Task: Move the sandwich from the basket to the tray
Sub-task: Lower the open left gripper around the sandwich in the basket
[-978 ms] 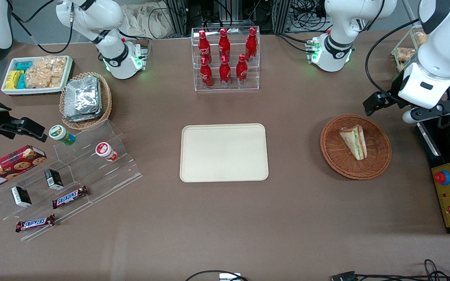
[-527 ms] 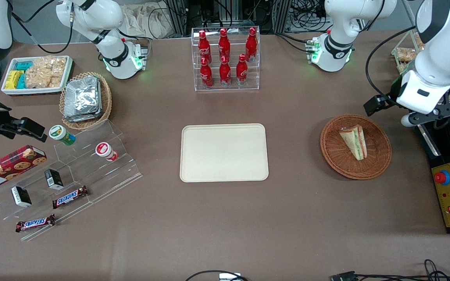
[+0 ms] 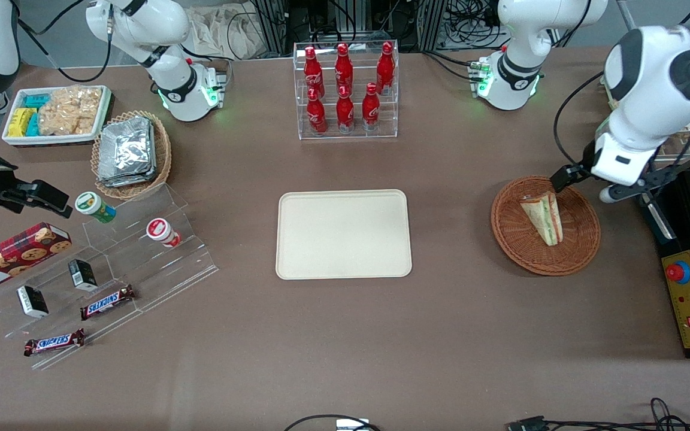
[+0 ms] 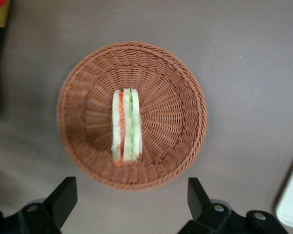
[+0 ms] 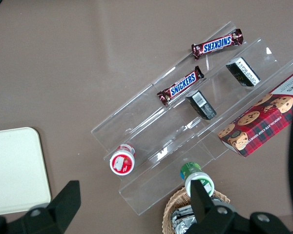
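The sandwich is a pale wedge with green and red filling, lying in the round reddish-brown basket. The cream tray sits mid-table, toward the parked arm's end from the basket. My left gripper hovers above the table just outside the basket's rim, on the edge farther from the front camera. In the left wrist view the sandwich lies cut edge up in the basket. The gripper is open wide and empty, its dark fingertips over bare table short of the rim.
A black control box with a red button sits beside the basket at the working arm's table edge. A clear rack of red bottles stands farther from the camera than the tray. Snack shelves lie toward the parked arm's end.
My left arm has moved mostly downward, and its gripper is still near the basket's rim. The sandwich, basket and tray have not moved.
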You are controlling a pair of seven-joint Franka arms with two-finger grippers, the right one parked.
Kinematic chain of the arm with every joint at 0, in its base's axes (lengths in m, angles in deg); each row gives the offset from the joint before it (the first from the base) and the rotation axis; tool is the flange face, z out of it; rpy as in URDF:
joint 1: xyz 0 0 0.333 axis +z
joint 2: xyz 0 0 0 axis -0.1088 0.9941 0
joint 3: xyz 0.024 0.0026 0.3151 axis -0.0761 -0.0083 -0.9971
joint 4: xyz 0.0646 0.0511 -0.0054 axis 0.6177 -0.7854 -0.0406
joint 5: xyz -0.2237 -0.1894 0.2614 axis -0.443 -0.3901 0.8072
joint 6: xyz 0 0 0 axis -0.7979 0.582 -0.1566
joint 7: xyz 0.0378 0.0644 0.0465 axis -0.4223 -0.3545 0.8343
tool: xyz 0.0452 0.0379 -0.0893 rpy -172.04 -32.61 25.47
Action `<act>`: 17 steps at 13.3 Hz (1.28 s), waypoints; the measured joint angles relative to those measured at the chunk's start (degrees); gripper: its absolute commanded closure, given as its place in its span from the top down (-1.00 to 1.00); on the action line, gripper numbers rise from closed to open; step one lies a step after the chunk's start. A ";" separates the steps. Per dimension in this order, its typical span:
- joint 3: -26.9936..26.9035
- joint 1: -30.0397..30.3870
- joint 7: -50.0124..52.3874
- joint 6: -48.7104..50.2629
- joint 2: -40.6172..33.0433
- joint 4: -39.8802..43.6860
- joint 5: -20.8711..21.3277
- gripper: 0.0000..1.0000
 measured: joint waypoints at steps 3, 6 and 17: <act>-0.26 0.43 0.02 -14.51 2.73 -10.02 0.11 1.00; -2.98 0.82 0.08 -24.08 8.61 -13.90 5.03 1.00; -5.23 0.94 -0.07 -30.43 17.23 -13.68 8.04 -1.00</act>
